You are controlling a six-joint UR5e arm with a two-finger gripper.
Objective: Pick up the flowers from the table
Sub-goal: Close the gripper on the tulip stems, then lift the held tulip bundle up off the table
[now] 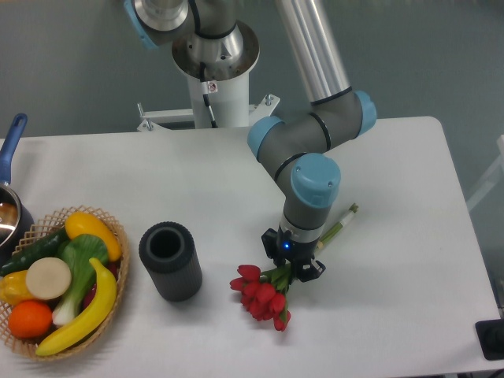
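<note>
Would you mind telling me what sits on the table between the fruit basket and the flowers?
In the fixed camera view, a dark cylindrical cup stands upright between the basket and the flowers, apart from both.

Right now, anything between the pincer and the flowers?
Nothing visible. The pincer is already closed around the flowers at the stems, just above the red buds. The black cylinder stands apart, off to the side.

My flowers, a small bunch of red tulip buds on long green stems, sit over the front-centre of the white table, buds toward the front edge, stems angling back-right, middle hidden behind my arm, table contact unclear.
</note>
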